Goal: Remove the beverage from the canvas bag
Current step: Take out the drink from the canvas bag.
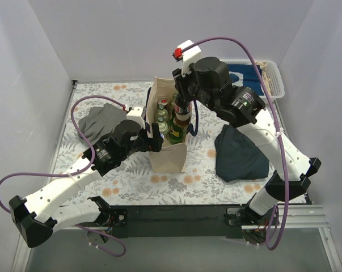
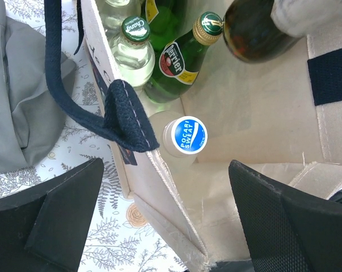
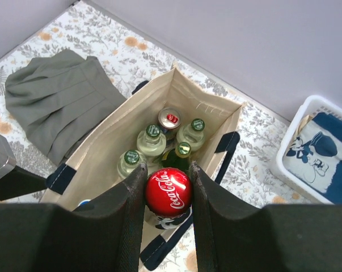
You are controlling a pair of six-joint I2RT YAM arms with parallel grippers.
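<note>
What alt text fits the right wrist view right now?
The right gripper has its jaws clamped on the red cap of a cola bottle over the open bag, which holds more bottles and a can. A grey cloth lies left of the bag, and a white basket stands at right.

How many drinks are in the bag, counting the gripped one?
7. The cola bottle in the right gripper; behind it a gold-capped green bottle, three green-capped bottles and a can; a blue-capped bottle in the bag's near corner. More may be hidden.
</note>
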